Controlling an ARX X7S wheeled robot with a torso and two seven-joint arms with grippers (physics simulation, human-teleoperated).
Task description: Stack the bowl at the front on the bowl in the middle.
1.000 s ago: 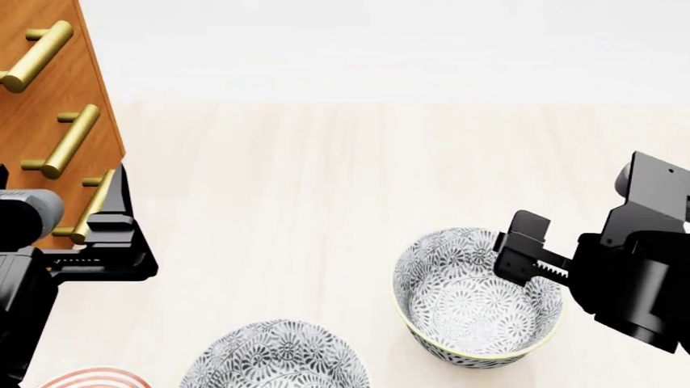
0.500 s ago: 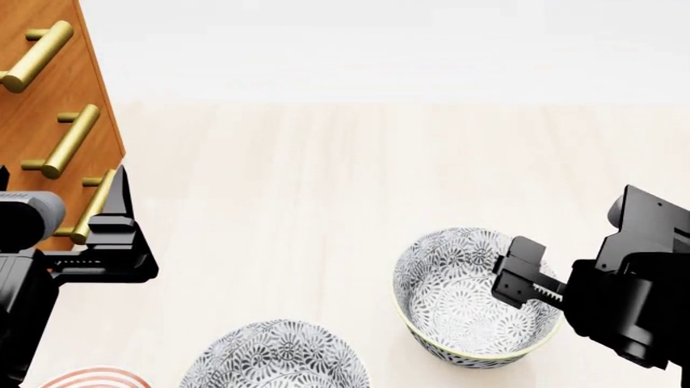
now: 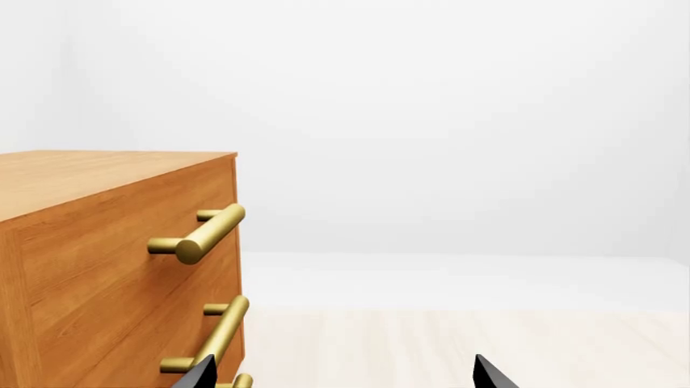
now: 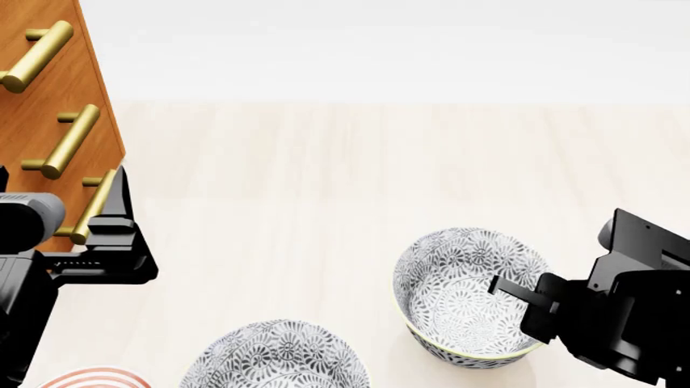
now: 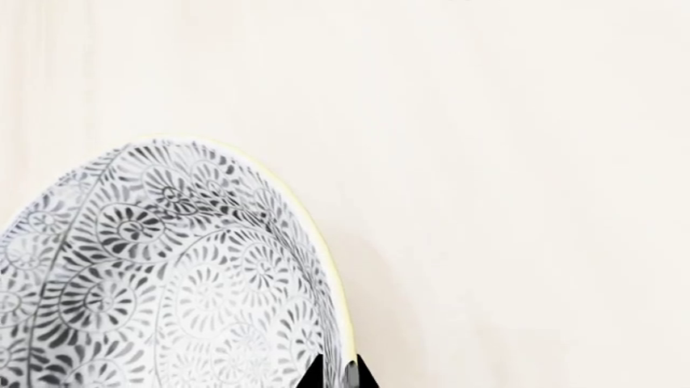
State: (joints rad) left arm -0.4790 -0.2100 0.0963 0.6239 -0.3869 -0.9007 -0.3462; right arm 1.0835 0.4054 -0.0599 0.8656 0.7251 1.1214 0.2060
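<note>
Three bowls show in the head view. A grey-patterned bowl [image 4: 464, 297] with a pale yellow rim stands at the right end of the row. A second patterned bowl [image 4: 275, 356] sits in the middle, and a red-striped bowl [image 4: 95, 378] is cut off at the lower left. My right gripper [image 4: 526, 297] is shut on the right-hand bowl's rim, one finger inside and one outside. The right wrist view shows that bowl [image 5: 161, 275] with the rim pinched between my right gripper's [image 5: 336, 378] black tips. My left gripper [image 4: 121, 241] hangs open beside the drawers, holding nothing.
A wooden drawer unit [image 4: 48, 121] with brass bar handles [image 4: 65, 141] stands at the left, close to my left gripper [image 3: 339, 380]. The same drawer unit [image 3: 108, 267] fills one side of the left wrist view. The pale wood tabletop [image 4: 345, 178] stretches beyond the bowls.
My right arm has dropped lower and nearer, bringing its fingers down over the right-hand bowl's rim. The left arm and the bowls have stayed where they were.
</note>
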